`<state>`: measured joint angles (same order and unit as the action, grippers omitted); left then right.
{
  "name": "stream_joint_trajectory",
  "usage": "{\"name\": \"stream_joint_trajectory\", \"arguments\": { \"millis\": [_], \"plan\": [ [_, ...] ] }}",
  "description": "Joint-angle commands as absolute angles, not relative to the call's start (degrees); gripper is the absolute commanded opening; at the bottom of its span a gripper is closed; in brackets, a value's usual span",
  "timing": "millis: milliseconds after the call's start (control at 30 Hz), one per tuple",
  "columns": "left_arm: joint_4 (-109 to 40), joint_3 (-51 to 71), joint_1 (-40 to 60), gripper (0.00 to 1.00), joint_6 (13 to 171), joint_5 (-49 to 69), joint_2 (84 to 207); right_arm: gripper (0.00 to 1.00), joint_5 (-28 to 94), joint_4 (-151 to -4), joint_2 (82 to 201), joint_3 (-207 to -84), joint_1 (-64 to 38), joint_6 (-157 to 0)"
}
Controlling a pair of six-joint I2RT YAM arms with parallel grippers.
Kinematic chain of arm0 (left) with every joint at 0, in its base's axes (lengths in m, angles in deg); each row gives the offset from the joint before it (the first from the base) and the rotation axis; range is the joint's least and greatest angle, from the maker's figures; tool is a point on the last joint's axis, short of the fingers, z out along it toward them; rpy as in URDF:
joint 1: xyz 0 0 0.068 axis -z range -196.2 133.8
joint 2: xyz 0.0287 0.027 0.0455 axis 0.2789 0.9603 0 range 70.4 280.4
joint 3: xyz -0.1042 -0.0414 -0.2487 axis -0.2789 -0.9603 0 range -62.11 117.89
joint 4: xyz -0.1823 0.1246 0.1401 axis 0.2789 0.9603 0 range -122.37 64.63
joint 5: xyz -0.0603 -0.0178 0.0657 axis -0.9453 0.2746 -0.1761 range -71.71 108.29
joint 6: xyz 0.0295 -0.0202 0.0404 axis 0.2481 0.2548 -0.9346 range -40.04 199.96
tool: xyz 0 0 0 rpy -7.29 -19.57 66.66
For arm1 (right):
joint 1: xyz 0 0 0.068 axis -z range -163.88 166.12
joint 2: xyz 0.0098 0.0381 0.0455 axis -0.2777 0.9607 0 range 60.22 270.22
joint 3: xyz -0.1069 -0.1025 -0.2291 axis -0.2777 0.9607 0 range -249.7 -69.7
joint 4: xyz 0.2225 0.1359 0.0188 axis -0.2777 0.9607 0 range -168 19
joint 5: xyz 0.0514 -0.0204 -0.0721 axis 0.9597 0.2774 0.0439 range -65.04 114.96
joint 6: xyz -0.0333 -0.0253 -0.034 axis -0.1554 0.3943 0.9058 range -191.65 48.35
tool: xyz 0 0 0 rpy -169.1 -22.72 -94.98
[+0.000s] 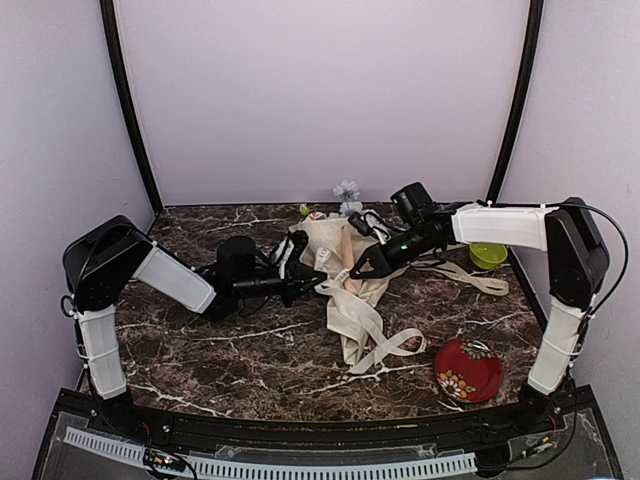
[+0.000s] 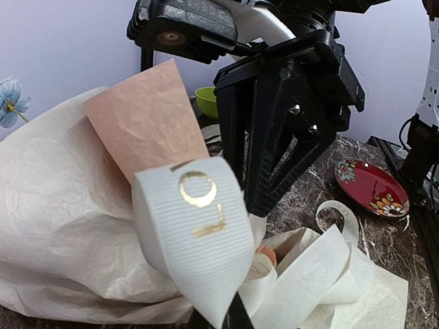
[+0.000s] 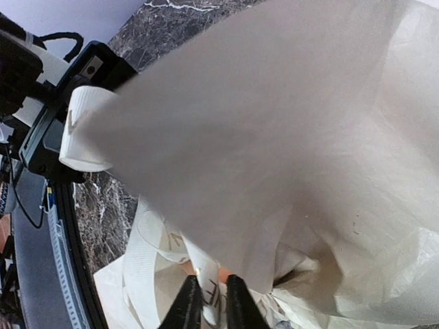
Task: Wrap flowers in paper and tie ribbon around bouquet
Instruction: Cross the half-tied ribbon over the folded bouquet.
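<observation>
The cream paper [image 1: 322, 240] lies bunched into a loose bouquet at mid-table, its peach flap [image 2: 147, 123] standing up. Pale flowers [image 1: 347, 192] poke out at the far end; a blue bloom [image 2: 8, 99] shows in the left wrist view. The cream-white ribbon [image 1: 378, 335] trails toward the front in loose loops. My left gripper [image 1: 296, 272] [image 2: 230, 317] is shut on a gold-lettered loop of ribbon [image 2: 199, 240] beside the paper. My right gripper [image 1: 357, 270] [image 3: 212, 303] points down from the other side, its jaws opening by a ribbon strand [image 3: 209, 291] under the paper [image 3: 274, 137].
A lime-green bowl [image 1: 488, 255] sits at the back right, and a red floral plate [image 1: 468, 370] is near the front right. Another ribbon tail [image 1: 470, 278] runs right under the right arm. The two grippers are close together over the bundle.
</observation>
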<state>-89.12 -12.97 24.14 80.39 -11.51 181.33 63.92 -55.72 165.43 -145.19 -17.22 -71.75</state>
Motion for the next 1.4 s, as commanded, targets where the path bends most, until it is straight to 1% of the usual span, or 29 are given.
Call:
{"name": "stream_joint_trajectory", "arguments": {
  "millis": [0,33,100,133,167,433,533,567,667,767,933,1100,1233,1300,1367],
  "plan": [
    [-92.5,-13.1,23.8,0.0,82.2,-13.4,181.4,0.2,59.0,-55.9,163.6,-144.5,-16.1,-74.5],
    [-92.6,-13.1,23.8,0.0,82.4,-13.6,181.3,0.24,58.7,-55.9,162.9,-143.8,-16.1,-74.6],
    [-93.0,-13.1,23.8,0.0,82.8,-14.2,181.3,0.37,58.4,-55.9,161.4,-142.7,-16.1,-74.9],
    [-93.1,-13.0,23.8,0.0,82.9,-14.3,181.3,0.41,58.5,-55.8,160.4,-142.1,-16.1,-74.9],
    [-93.2,-12.9,23.8,0.0,83.0,-14.4,181.3,0.43,58.7,-55.8,159.4,-141.4,-16.1,-75.1],
    [-92.7,-12.7,23.9,0.0,82.9,-14.6,181.1,0.4,64.3,-58.4,153.3,-131.9,-18.1,-76.6],
    [-92.4,-12.9,23.9,0.0,82.7,-14.3,180.8,0.41,63.0,-58.9,153.4,-129.7,-19.2,-77.3],
    [-92.3,-13.0,23.9,0.0,82.7,-14.2,180.6,0.39,62.9,-59.3,153.2,-129.0,-19.4,-77.6],
    [-91.6,-13.1,23.9,0.0,82.4,-14.3,180.4,0.29,62.6,-61.3,152.0,-126.5,-20.0,-78.9],
    [-91.0,-13.0,23.9,0.0,82.1,-14.3,180.4,0.25,61.9,-63.3,148.1,-123.7,-20.4,-80.5],
    [-90.7,-12.8,23.9,0.0,81.5,-13.8,180.3,0.23,60.4,-64.9,145.8,-119.9,-21.2,-82.4],
    [-90.1,-12.6,23.9,0.0,81.2,-13.9,180.1,0.24,58.7,-64.2,145.4,-119.0,-21.1,-82.7],
    [-89.9,-12.5,23.9,0.0,81.1,-14.0,180.0,0.37,55.1,-63.5,146.0,-119.0,-21.0,-82.1],
    [-89.6,-12.5,23.9,0.0,81.1,-14.0,179.9,0.4,55.3,-63.3,147.1,-119.0,-21.0,-82.0],
    [-89.5,-12.5,23.9,0.0,80.9,-14.0,179.8,0.4,56.4,-63.5,147.8,-118.8,-21.0,-82.0]
  ]
}}
